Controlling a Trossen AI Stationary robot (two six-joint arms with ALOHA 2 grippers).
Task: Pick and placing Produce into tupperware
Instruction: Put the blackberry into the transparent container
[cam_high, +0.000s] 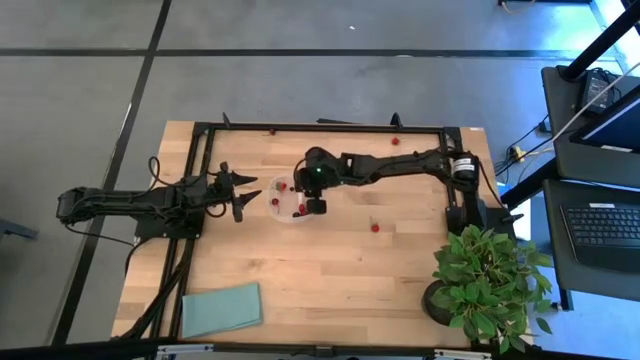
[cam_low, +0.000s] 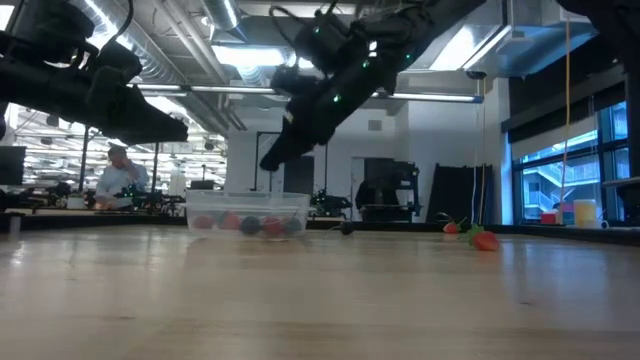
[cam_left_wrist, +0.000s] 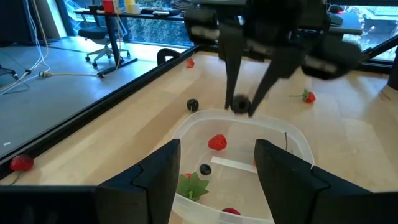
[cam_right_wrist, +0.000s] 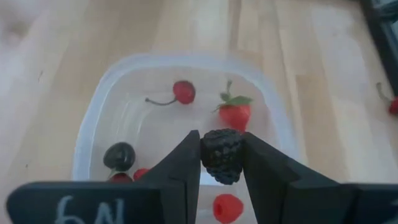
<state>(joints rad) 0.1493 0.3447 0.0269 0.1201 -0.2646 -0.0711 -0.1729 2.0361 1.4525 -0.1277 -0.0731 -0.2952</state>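
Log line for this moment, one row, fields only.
right gripper: shut on blackberry, above tupperware | left gripper: open, beside tupperware | strawberry, cherry inside

Open-plan lab/office: exposed ceiling ducts, office chair, laptop beside wooden table.

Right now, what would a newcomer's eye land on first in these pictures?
The right gripper, poised above the clear tupperware mid-table, pinches a dark blackberry between its fingers. Inside the tupperware lie a strawberry and a cherry. The left gripper waits open beside the tupperware's rim.
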